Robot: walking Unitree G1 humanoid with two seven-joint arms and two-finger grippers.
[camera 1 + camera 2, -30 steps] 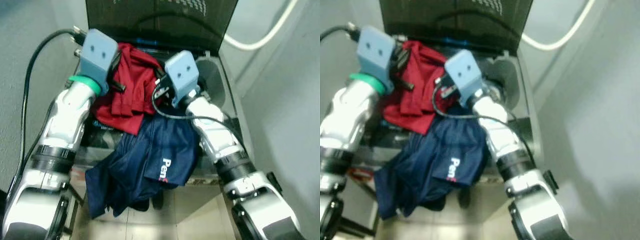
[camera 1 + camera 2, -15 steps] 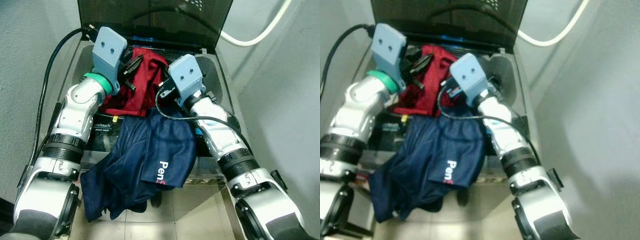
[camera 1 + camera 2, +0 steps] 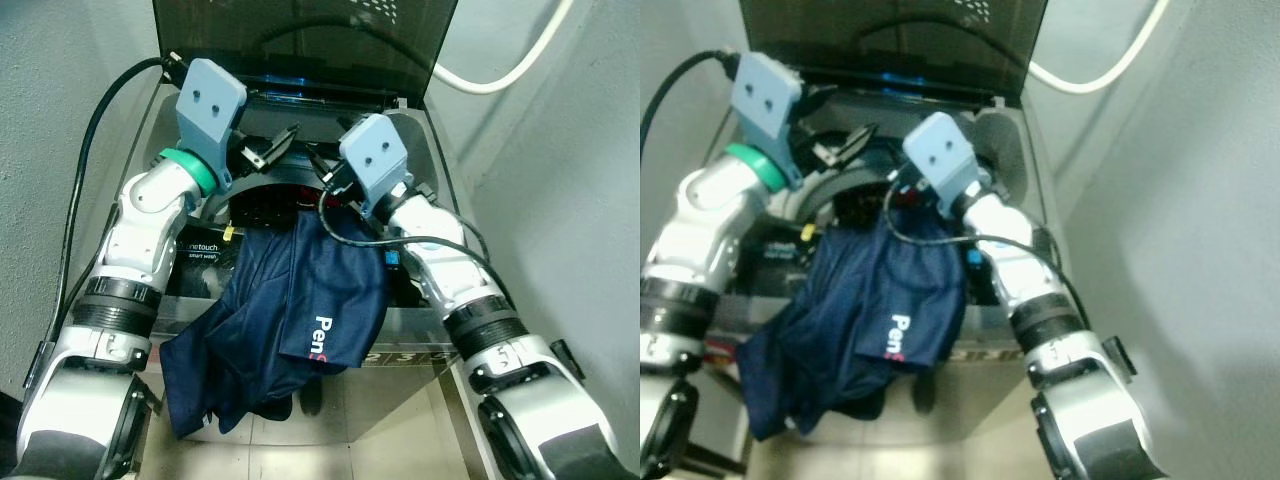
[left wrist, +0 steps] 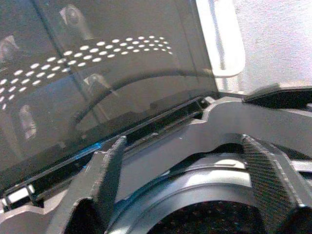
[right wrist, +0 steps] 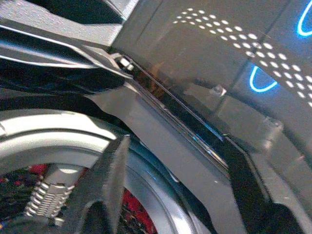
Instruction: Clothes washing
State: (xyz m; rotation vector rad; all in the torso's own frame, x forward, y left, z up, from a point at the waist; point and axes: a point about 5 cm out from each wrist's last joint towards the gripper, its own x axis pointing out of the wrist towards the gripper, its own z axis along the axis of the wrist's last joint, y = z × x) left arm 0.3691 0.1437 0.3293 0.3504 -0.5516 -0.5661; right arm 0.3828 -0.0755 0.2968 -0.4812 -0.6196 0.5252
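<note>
Top-loading washing machine (image 3: 440, 160), lid raised. Left gripper (image 3: 272, 148) and right gripper (image 3: 322, 172) hover over the drum, fingers spread, empty. Red garment (image 3: 272, 205) inside; navy shirt (image 3: 300, 310) drapes toward six o'clock.

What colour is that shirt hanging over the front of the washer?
Dark navy shirt with white and red lettering; clearest in the left eye view.

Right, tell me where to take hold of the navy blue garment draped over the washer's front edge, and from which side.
Grip the navy blue garment at its bunched top fold, where it lies over the rim of the top-loading washing machine beside the drum opening. Come from above with the right hand, which hovers closest. Most of the cloth hangs down the front, so a grip up there should probably lift it into the drum.
</note>
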